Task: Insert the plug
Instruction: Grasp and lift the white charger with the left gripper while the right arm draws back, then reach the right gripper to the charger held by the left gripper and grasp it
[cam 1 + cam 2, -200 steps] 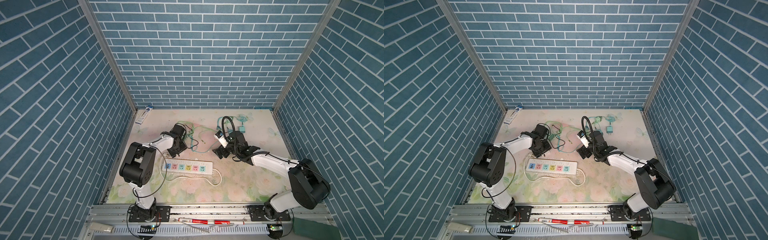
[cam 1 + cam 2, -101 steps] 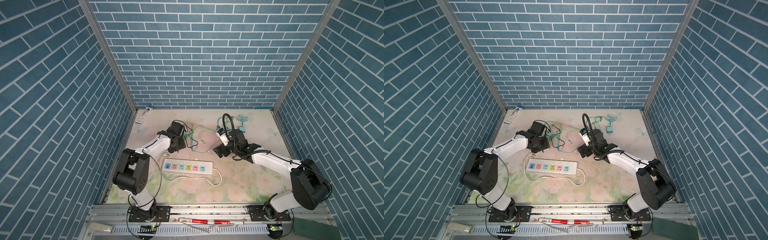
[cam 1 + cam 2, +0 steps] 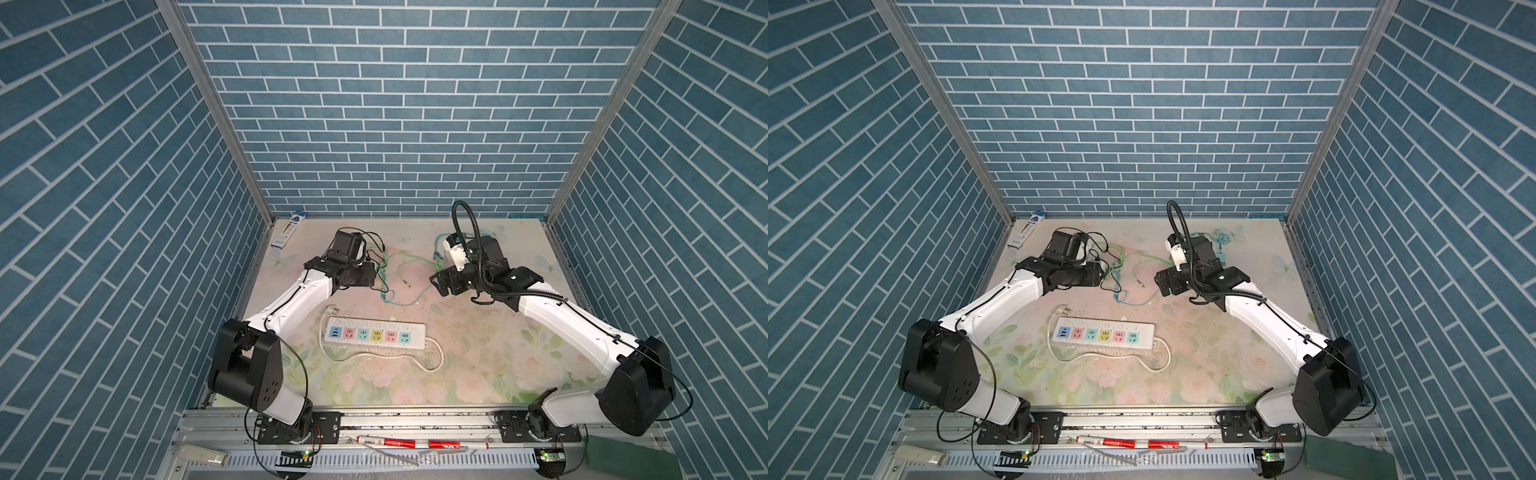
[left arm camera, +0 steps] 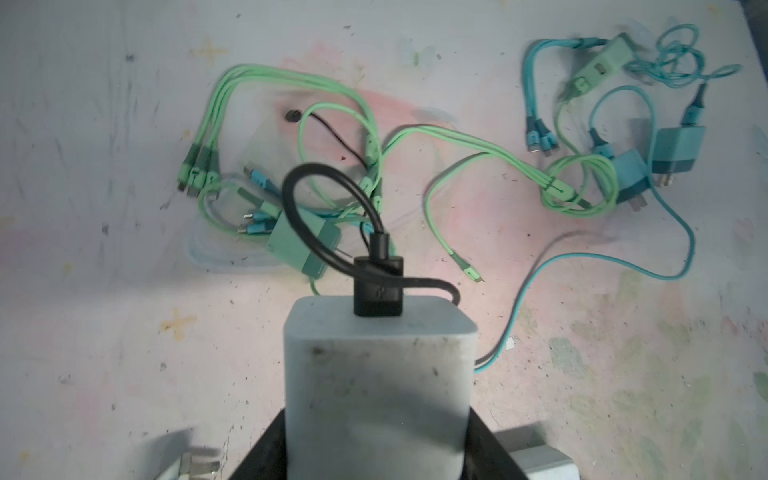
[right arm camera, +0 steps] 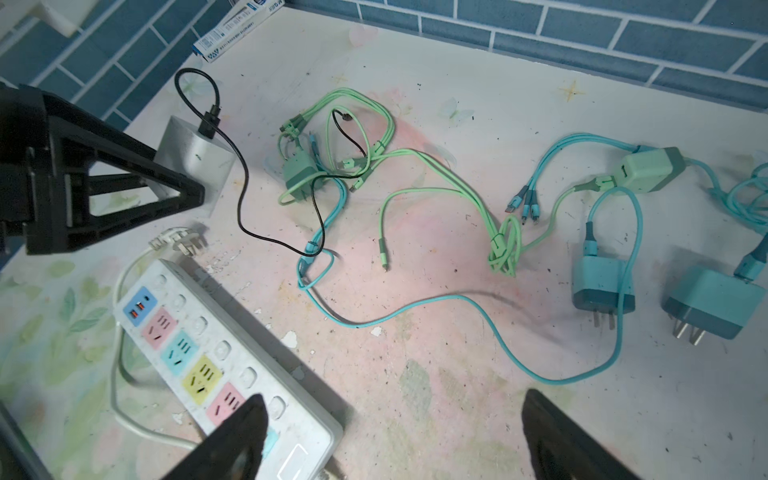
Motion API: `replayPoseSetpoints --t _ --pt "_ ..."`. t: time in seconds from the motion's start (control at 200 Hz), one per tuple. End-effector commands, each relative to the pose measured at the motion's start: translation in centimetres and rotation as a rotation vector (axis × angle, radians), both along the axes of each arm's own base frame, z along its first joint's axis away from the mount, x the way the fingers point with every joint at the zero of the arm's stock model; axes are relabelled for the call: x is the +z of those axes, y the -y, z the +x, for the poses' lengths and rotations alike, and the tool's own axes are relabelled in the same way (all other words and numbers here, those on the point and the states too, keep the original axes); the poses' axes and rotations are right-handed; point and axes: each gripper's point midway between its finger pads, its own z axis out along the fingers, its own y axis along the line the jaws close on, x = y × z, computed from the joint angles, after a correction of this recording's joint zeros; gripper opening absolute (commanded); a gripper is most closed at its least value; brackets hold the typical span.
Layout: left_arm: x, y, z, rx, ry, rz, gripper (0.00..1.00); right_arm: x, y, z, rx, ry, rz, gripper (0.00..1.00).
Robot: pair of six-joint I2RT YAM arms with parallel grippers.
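The left gripper (image 4: 380,446) is clamped on the charger (image 4: 380,374), a finger on each flat side, so the block cannot twist while it is carried or pushed. A black cable (image 5: 241,187) plugs into the charger's far face, loops free and trails slack over the mat (image 3: 478,374), so it probably won't drag on the charger. The prongs are hidden. They are probably on the face away from the cable, which would explain a side grip that leaves both ends clear.

The charger is behind the blue end of the strip (image 3: 374,334), near the strip's own plug (image 5: 183,243), and over no socket. It hangs clear of the mat. Every socket that shows is empty, so this looks like the carry before the insertion. The charger has yet to be lined up above a socket, prongs down.

The right gripper (image 5: 395,436) has its jaws wide apart and empty. It hangs behind the strip's other end, facing it and not touching it. That probably leaves it ready to pin the strip, since a light strip could slide under a push.

The spare chargers (image 5: 602,286) and green cables (image 5: 436,166) lie well apart from the strip, clear of the path.
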Motion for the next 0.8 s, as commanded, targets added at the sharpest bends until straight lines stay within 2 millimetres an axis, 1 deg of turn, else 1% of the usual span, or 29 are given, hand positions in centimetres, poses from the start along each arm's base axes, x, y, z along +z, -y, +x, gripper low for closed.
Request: replayPoseSetpoints --t 0.0,0.095,0.16,0.29,0.39,0.545,0.63,0.695,0.79 --pt "5.5 2.6 1.3 -0.149 0.210 -0.041 0.41 2.0 0.1 -0.9 -0.014 -0.067 0.057 0.95" --pt "6.9 4.1 1.4 -0.208 0.268 -0.060 0.40 2.9 0.2 -0.6 -0.010 -0.075 0.085 0.94" --pt "7.5 5.1 1.3 -0.250 0.306 -0.058 0.40 3.6 0.1 -0.2 -0.007 -0.078 0.116 0.94" --pt "7.9 6.8 1.2 -0.316 0.380 -0.046 0.40 5.3 -0.6 0.4 0.036 -0.091 0.202 0.94" --pt "7.9 7.5 1.2 -0.338 0.452 -0.053 0.40 6.4 -1.5 0.5 0.084 -0.110 0.258 0.93" --pt "8.6 8.5 0.4 -0.387 0.586 -0.081 0.40 6.7 -2.3 1.3 0.103 -0.147 0.301 0.91" --pt "9.1 9.1 -0.5 -0.427 0.652 -0.065 0.40 7.1 -3.3 1.2 0.152 -0.165 0.355 0.88" --pt "9.0 9.2 -0.8 -0.443 0.676 -0.058 0.41 7.4 -4.1 1.1 0.197 -0.176 0.395 0.88" --pt "8.8 9.3 -1.2 -0.459 0.680 -0.059 0.42 7.0 -5.1 1.0 0.249 -0.218 0.412 0.86"
